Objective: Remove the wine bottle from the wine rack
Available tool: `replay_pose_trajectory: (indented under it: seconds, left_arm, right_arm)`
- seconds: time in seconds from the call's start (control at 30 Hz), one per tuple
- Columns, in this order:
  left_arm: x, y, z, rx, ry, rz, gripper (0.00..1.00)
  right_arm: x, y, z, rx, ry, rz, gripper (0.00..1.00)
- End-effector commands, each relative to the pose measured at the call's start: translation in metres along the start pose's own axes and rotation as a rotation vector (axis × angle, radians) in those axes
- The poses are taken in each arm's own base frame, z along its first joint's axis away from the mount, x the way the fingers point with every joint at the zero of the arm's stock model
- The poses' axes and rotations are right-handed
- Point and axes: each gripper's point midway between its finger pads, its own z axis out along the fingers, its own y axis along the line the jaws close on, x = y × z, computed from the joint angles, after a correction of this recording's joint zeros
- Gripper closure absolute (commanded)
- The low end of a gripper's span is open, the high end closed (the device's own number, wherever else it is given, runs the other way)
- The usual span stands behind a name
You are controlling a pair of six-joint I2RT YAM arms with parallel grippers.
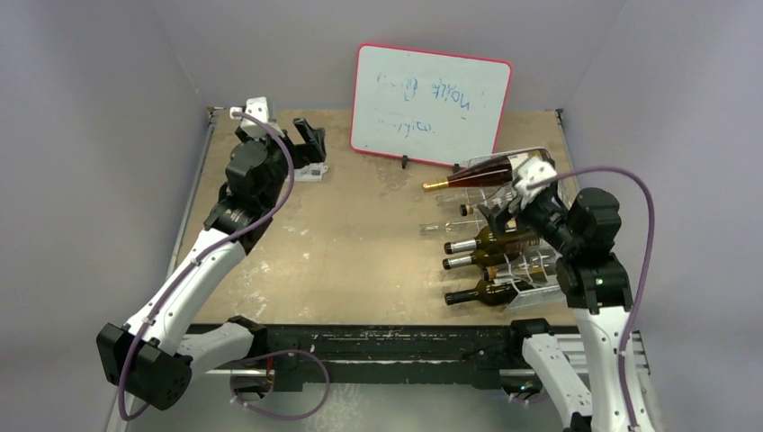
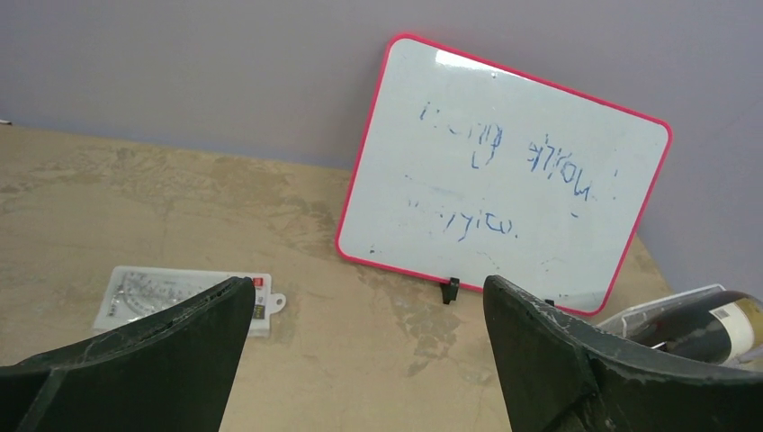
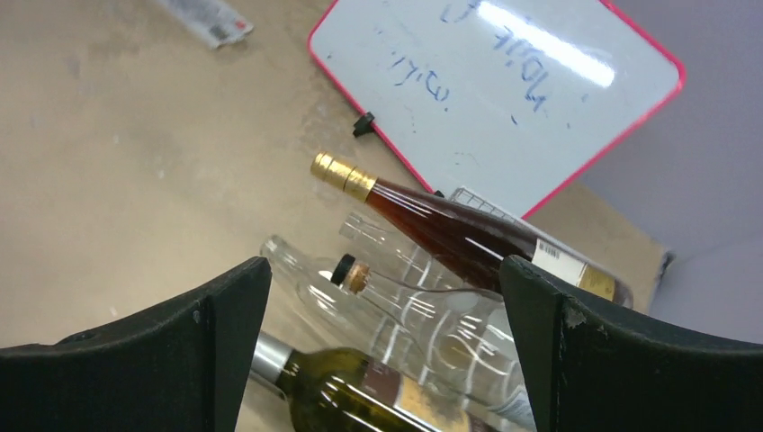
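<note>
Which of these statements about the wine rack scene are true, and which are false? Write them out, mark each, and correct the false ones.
1. The red-framed whiteboard stands at the far edge of the table. True.
2. The right fingers grip a bottle. False: they are open, above the bottles.
3. The gold-capped bottle rests on the wine rack, with its neck toward the left arm's side. True.
4. The left fingers hold the white card. False: they are open, and the card lies on the table.
</note>
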Motion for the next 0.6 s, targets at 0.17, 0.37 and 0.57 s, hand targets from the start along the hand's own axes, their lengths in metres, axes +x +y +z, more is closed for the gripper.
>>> replay_pose_trajectory:
  seconds: [0.17, 0.37, 0.57]
  left_arm:
    - [-0.011, -0.025, -0.007, 0.071, -0.042, -0.03, 0.03]
    - [-0.013, -0.031, -0.011, 0.087, -0.043, -0.028, 0.03]
    - [-0.009, -0.032, -0.011, 0.083, -0.036, -0.017, 0.03]
  right_arm:
    - [0.034, 0.018, -0.01, -0.212, 0.154, -0.624, 0.0]
    - [0.044, -0.003, 0.005, -0.122, 0.215, -0.639, 0.02]
    - [0.053, -0.022, 0.03, -0.098, 0.326, -0.601, 0.08]
